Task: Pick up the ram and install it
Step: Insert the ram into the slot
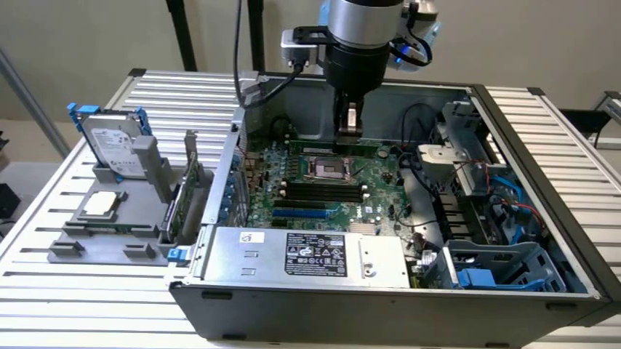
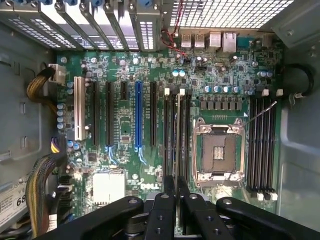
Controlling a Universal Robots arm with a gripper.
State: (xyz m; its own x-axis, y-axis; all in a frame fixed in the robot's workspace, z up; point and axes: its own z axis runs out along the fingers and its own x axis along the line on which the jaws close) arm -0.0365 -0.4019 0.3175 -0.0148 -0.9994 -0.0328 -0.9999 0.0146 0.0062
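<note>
- The motherboard [image 1: 321, 185] lies flat in the open case [image 1: 543, 203], slots facing up at me.
- My claw [image 2: 178, 197] pinches the ram [image 2: 178, 135] edge-on, upright, so its edge can meet a slot [image 2: 184, 135] beside the CPU socket [image 2: 218, 152].

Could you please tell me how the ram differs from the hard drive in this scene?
The ram is a thin green stick, while the hard drive is a broad silver block with a white label. The ram sits inside the case over the motherboard, whereas the hard drive stands outside it on a grey stand. The gripper grips the ram; nothing touches the hard drive. Both stand on edge.
</note>
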